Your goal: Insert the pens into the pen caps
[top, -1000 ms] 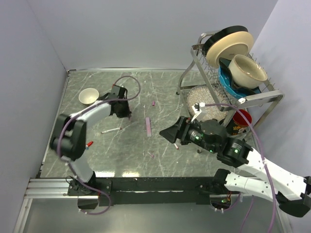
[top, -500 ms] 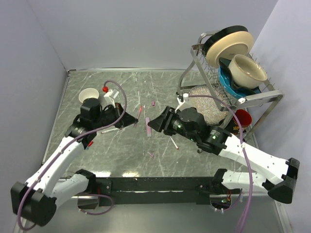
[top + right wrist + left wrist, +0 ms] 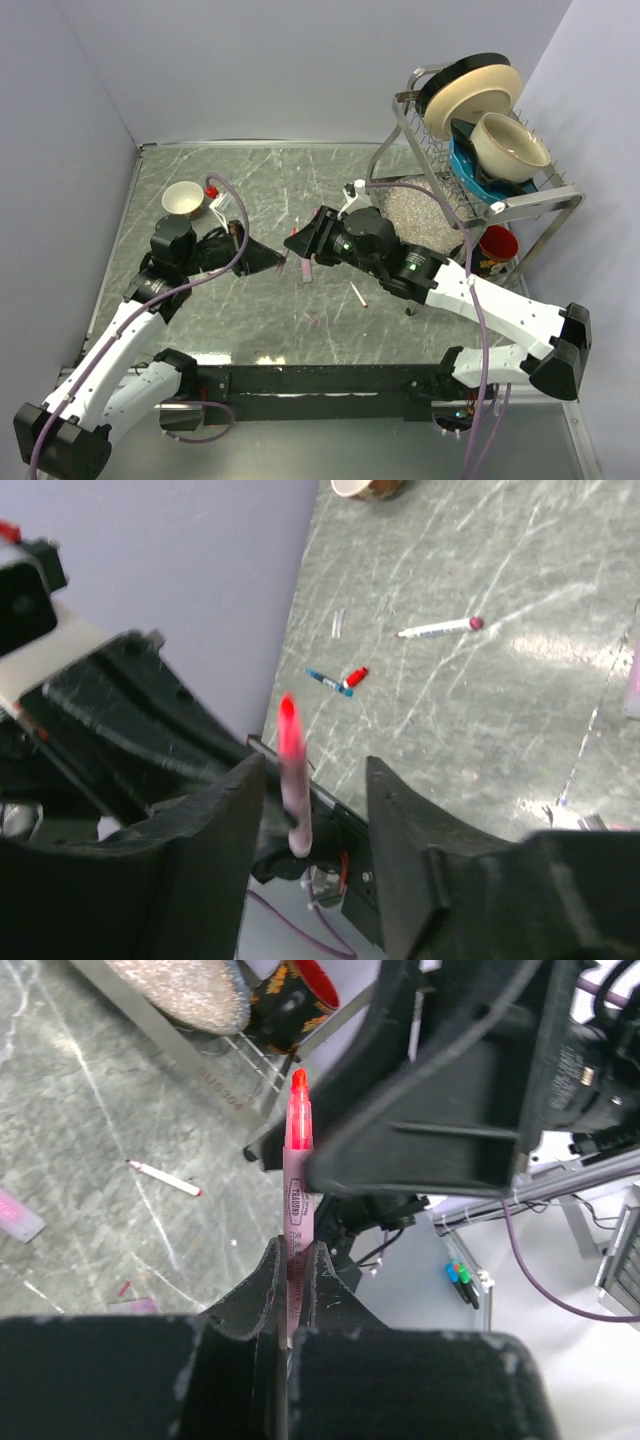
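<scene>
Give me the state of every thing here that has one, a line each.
left gripper: shut on the red-tipped pen.
red-tipped pen: uncapped, held off the table, tip pointing to the far side.
right gripper: open, fingers apart, the pen's tip out past them.
white pen: lying loose on the table.
small bowl: upright on the table.

Table (image 3: 200, 330): grey marbled top, purple-grey walls on the far and left sides.
Small bowl (image 3: 183, 197): cream, upright, near the far-left corner of the table.
Wire dish rack (image 3: 400, 130): at the far-right corner of the table. It holds a cream plate (image 3: 485, 92) on edge beside a black one, a cream bowl (image 3: 510, 145) and a blue dish (image 3: 470, 165).
Speckled grey mat (image 3: 425, 205): beneath the rack.
Red cup (image 3: 497, 243): at the right edge, under the rack's near end.
Pale pink oblong block (image 3: 305, 270): mid-table, partly hidden.
</scene>
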Robot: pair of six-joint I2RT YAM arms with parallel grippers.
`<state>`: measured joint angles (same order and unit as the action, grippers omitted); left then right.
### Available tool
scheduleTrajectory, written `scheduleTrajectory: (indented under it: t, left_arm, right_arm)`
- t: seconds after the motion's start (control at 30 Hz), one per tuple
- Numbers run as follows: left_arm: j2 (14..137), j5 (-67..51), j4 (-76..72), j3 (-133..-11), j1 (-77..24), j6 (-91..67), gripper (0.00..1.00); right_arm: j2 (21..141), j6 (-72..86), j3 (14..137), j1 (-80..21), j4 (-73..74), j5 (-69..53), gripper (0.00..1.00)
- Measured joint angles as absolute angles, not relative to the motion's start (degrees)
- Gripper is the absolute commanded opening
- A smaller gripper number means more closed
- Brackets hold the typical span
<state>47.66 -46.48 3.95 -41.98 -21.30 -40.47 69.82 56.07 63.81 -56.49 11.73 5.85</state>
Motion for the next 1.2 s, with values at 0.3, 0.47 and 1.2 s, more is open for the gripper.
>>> scheduleTrajectory:
  t: [0.3,0.47,1.2]
  left_arm:
    - [46.35,-48.95,1.02,-39.92,-21.30,-42.78,0.01]
    - [46.35,-49.30,0.03,-39.77,-21.19,-43.46,0.25]
    - [46.35,-45.52,5.98,-39.86,-21.23,-38.87,0.01]
  right_arm:
    - [71.00,53.67,65.58,-56.64,10.66,6.46,0.06]
    - [71.00,52.60,65.58,-56.60,9.58,5.34,0.00]
    - [65.56,45.82,63.29,-56.49,9.72,1.06,0.52]
